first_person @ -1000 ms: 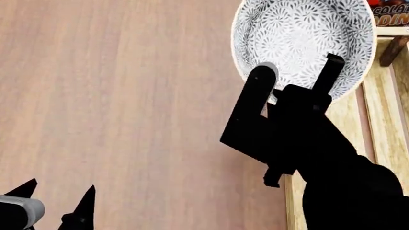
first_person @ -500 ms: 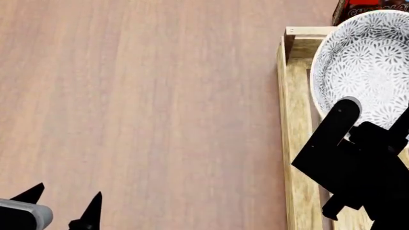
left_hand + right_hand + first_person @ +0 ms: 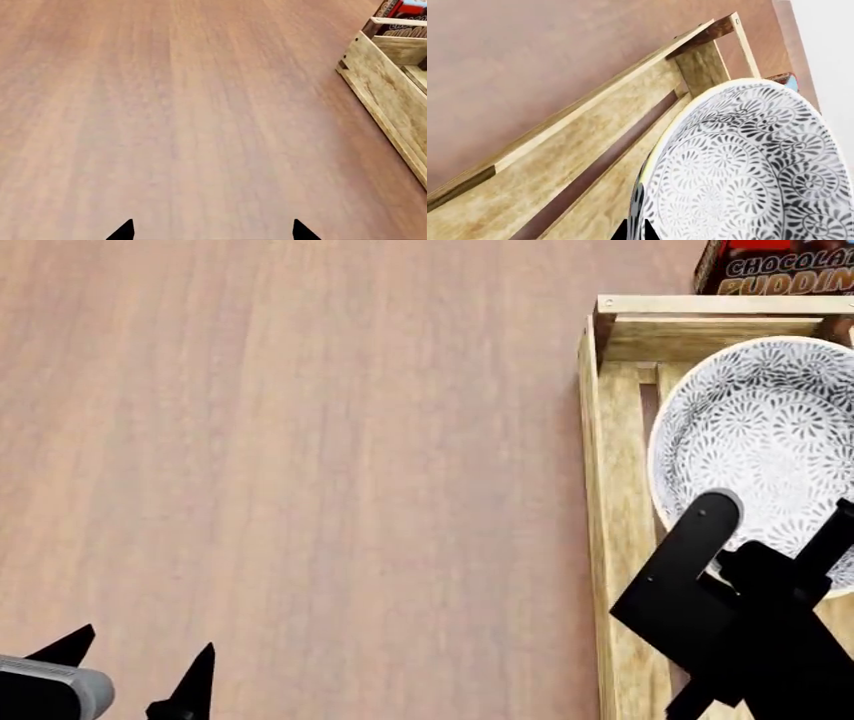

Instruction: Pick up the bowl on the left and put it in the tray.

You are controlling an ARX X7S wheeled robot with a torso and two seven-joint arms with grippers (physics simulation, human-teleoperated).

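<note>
The bowl, white with a dense dark floral pattern, is inside the outline of the light-wood tray, near its far end. My right gripper is shut on the bowl's near rim, one finger outside the wall and one inside. In the right wrist view the bowl sits tilted over the tray's slats, and the right gripper's tips pinch its rim. I cannot tell whether the bowl touches the slats. My left gripper stands open over bare table, its tips wide apart.
A red chocolate pudding box stands just beyond the tray's far end bar, also seen past the tray's corner. Bare wooden tabletop spreads left of the tray.
My right gripper has carried the bowl rightwards from over the table to over the tray's far end, then drawn it nearer and lower. The left gripper has barely moved.
</note>
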